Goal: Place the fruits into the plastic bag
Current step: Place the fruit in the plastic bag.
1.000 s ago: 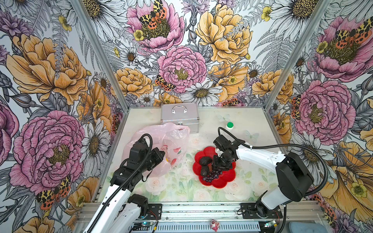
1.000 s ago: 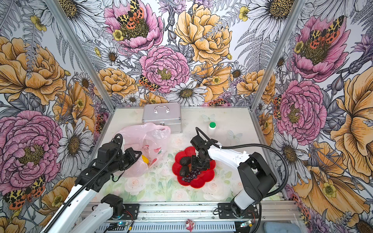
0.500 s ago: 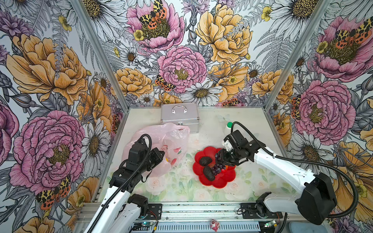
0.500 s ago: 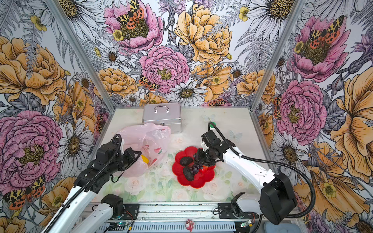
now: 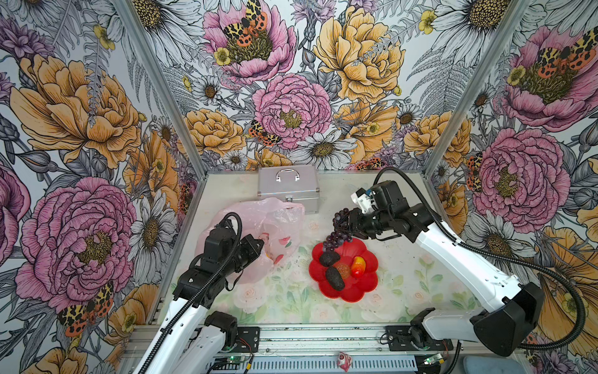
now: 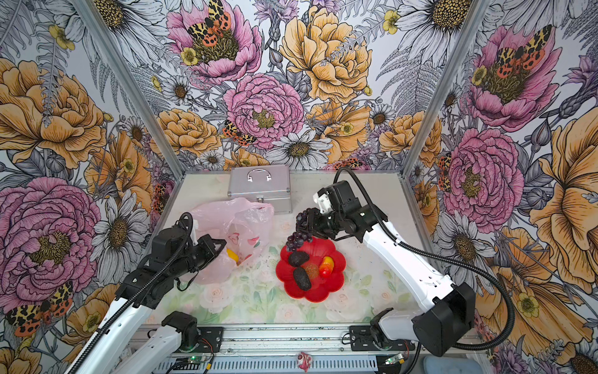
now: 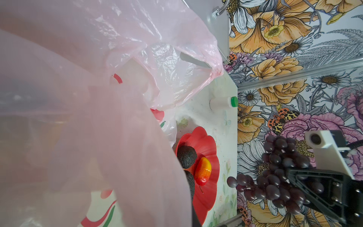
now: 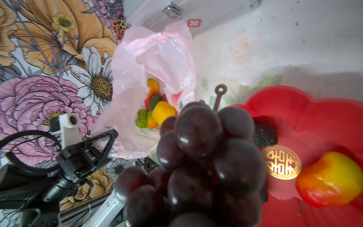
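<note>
My stock, counted
One grape bunch (image 5: 336,238); two avocados (image 5: 329,259); one red-yellow mango (image 5: 358,266); one lemon (image 8: 164,113); one lime (image 8: 142,119); one red plate (image 5: 365,291); one plastic bag (image 5: 278,213); one silver case (image 5: 288,184).

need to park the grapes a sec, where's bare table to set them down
Bare table lies between the red plate and the front rail, and right of the plate toward the right wall. Crowded: back left, where plastic bag, silver case and left gripper cluster.

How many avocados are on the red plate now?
2. One avocado lies on the red plate under the dangling grape bunch; the other avocado just nearer the robot. None seems hidden.
</note>
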